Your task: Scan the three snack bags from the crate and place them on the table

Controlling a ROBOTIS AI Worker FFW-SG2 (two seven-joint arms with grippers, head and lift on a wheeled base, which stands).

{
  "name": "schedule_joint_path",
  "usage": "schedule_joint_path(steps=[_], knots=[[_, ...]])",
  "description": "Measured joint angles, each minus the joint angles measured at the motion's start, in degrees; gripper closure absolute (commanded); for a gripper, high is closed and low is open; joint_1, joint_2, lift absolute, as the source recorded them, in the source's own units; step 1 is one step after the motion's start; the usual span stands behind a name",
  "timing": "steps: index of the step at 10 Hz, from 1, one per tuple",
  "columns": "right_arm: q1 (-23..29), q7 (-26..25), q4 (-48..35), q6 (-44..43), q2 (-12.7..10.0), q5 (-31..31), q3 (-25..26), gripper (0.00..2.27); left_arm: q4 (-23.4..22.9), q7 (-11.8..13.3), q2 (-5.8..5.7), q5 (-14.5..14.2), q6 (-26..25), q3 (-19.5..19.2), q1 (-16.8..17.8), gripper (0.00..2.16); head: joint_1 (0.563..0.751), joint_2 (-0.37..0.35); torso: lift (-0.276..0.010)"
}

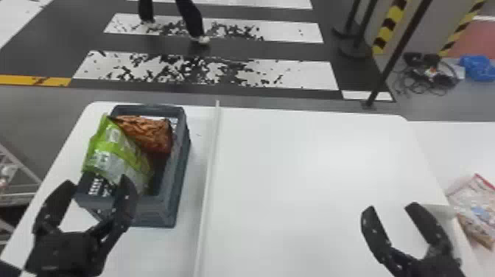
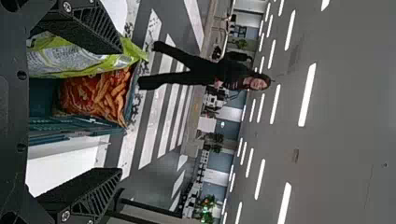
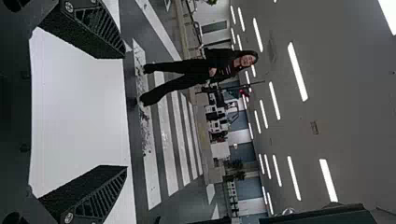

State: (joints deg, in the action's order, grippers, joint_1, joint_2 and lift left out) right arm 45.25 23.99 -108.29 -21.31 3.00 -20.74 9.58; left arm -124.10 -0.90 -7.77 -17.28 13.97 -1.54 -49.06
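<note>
In the head view, my left gripper (image 1: pixel 96 184) is open over the near end of the grey crate (image 1: pixel 173 176). A green snack bag (image 1: pixel 110 151) leans over the crate's left wall, with an orange-brown bag (image 1: pixel 145 132) behind it inside. In the left wrist view, my left gripper (image 2: pixel 105 112) has nothing between its fingertips; the green bag (image 2: pixel 74 58) and orange bag (image 2: pixel 95 93) lie beyond. My right gripper (image 1: pixel 390 208) stands open over the right part of the table (image 1: pixel 313 165). The right wrist view shows that gripper (image 3: pixel 123 112) holding nothing. Another bag (image 1: pixel 475 210) lies at the far right.
A raised white strip (image 1: pixel 210 158) runs front to back across the table, just right of the crate. Beyond the right gripper is a second white surface (image 1: pixel 460 147). A wire rack (image 1: pixel 16 176) stands at the left edge.
</note>
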Motion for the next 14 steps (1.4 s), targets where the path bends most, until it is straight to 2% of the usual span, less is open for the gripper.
schedule_joint_path(steps=[2,4,7,9,12,14], knots=[[1.51,0.00,-1.04,-0.56,-0.02,0.00,-0.03,0.09,1.84,1.08,0.25,-2.44,-0.02,-2.11,1.35,0.10,0.695,0.009,-0.036],[2.91,0.00,-2.35,-1.34,-0.09,0.00,-0.37,0.09,4.44,1.21,0.30,-4.20,-1.33,-4.38,4.46,0.10,0.695,0.065,-0.036],[3.22,0.00,-2.61,-1.40,-0.06,0.15,-0.06,0.09,6.78,0.57,0.30,-5.04,-7.13,-5.66,9.49,0.10,0.695,0.081,-0.036],[3.19,-0.02,-2.30,-1.40,-0.02,0.34,0.36,0.09,9.19,0.18,0.37,-5.43,-7.93,-6.16,11.86,0.10,0.695,0.088,-0.036],[3.25,-0.08,-2.63,-1.05,-0.01,0.35,1.45,0.09,15.86,0.22,0.32,-5.60,-7.85,-6.71,17.31,0.11,0.695,0.099,-0.036],[3.41,-0.09,-2.99,-0.72,-0.01,0.35,1.98,0.09,19.04,0.63,0.30,-5.57,-7.87,-6.48,20.17,0.33,0.695,0.094,-0.036]])
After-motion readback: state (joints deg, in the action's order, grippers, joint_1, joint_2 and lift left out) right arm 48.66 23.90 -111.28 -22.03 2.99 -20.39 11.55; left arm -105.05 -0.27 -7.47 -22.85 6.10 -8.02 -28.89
